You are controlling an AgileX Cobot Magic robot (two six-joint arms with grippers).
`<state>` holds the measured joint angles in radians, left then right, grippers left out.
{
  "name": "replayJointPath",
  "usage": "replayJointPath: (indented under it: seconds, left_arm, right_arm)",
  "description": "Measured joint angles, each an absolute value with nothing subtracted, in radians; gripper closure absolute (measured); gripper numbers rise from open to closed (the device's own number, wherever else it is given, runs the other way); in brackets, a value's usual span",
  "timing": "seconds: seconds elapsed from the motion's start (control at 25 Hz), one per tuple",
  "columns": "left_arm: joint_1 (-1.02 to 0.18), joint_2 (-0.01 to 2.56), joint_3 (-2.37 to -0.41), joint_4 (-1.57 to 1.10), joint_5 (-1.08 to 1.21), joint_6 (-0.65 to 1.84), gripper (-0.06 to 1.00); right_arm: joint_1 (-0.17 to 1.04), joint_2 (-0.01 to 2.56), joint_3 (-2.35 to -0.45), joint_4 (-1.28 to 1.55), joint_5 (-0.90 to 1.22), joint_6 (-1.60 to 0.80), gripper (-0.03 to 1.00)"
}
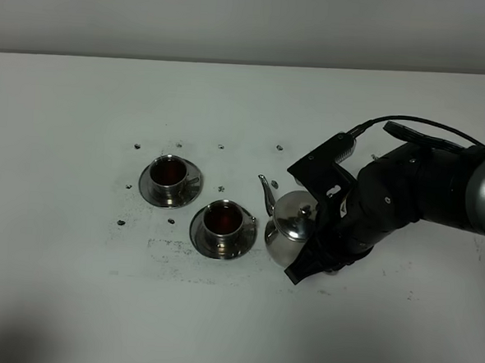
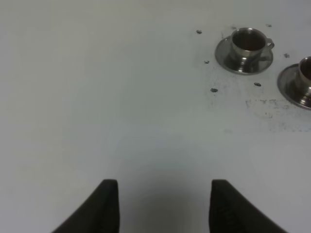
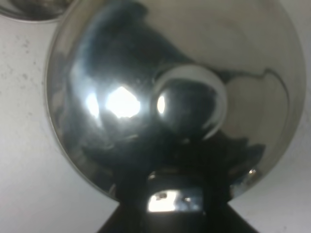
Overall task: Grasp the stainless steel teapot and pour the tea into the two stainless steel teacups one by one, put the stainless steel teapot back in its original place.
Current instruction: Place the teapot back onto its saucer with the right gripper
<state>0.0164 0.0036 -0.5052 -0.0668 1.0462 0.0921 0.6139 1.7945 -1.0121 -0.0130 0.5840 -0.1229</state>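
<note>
Stainless steel teapot point(image 1: 291, 230): polished, round-bodied, with a domed lid, a ball knob and a thin curved spout; it stands upright on the white table point(image 1: 70, 303), spout toward the cups; the coaster beneath it cannot be made out.

Right gripper point(image 1: 325, 251): black; closed on the teapot at its handle side, the arm's dark bulk covering the handle in the high view; in the right wrist view the mirror-bright lid and knob point(image 3: 190, 99) fill the picture and the handle's top point(image 3: 174, 200) sits between the gripper's dark parts.

Near teacup point(image 1: 223, 220): small shiny steel cup on a round dished saucer, just beside the teapot on its spout side; dark reddish liquid inside.

Far teacup point(image 1: 169, 174): same make, on its own saucer, farther from the teapot beyond the near cup; dark liquid inside; the saucers lie close but apart.

Left gripper point(image 2: 163, 208): two matt black fingers point(image 2: 108, 206) with a visible gap between them, nothing held; over bare table, well apart from the teapot.

Table surface: matt white; small dark specks and a scuffed grey patch around the cups.
</note>
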Motion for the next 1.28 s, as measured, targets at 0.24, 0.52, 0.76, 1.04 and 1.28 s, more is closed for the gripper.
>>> replayJointPath:
  seconds: [0.24, 0.52, 0.76, 1.04, 1.28]
  left_arm:
    - [0.016, 0.004, -0.505, -0.067, 1.046, 0.092, 0.53]
    - [0.016, 0.004, -0.505, -0.067, 1.046, 0.092, 0.53]
    - [0.016, 0.004, -0.505, -0.067, 1.046, 0.092, 0.53]
    - [0.016, 0.004, -0.505, -0.067, 1.046, 0.092, 0.53]
    - [0.016, 0.004, -0.505, -0.067, 1.046, 0.092, 0.53]
  right_arm:
    - [0.582, 1.711, -1.011, -0.015, 0.596, -0.123, 0.76]
    - [0.4, 1.645, -1.011, -0.035, 0.619, -0.123, 0.76]
    - [0.271, 1.645, -1.011, -0.04, 0.601, -0.122, 0.76]
    - [0.23, 1.739, -1.073, -0.04, 0.62, -0.122, 0.76]
    - [0.23, 1.833, -1.158, -0.041, 0.642, -0.123, 0.76]
